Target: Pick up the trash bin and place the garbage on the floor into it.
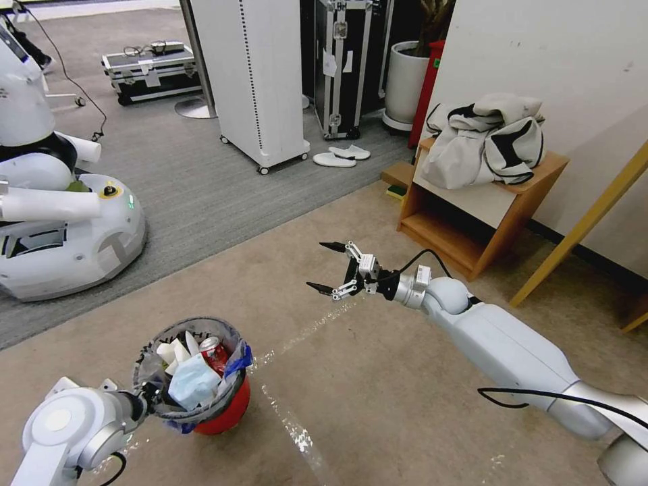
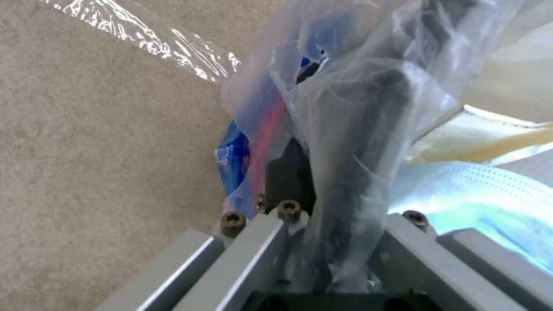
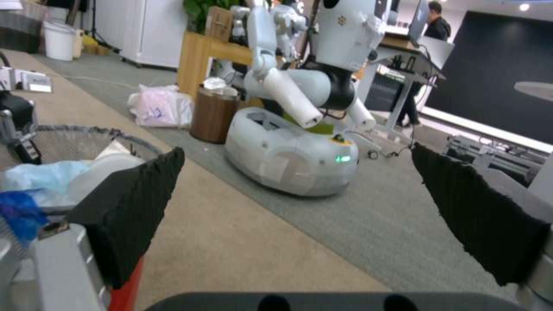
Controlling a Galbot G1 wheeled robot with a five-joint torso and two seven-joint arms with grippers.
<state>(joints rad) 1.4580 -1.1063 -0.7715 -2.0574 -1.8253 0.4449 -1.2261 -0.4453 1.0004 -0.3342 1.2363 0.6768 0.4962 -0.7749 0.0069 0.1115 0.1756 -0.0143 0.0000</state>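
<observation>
The trash bin (image 1: 226, 405), filled with garbage (image 1: 196, 374), is pinched at its rim by the left gripper (image 1: 150, 395), while the right gripper (image 1: 329, 268) is held spread wide just beyond it.

A robotics lab: another white robot (image 1: 61, 202), equipment flight cases (image 1: 152, 67), office desks (image 3: 414, 65).

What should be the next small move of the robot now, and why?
Probably lower the trash bin to the carpet and release it. The left gripper is shut on its rim, litter such as a soda can and blue cloth is already inside, and the right gripper hangs open and empty over bare floor.
</observation>
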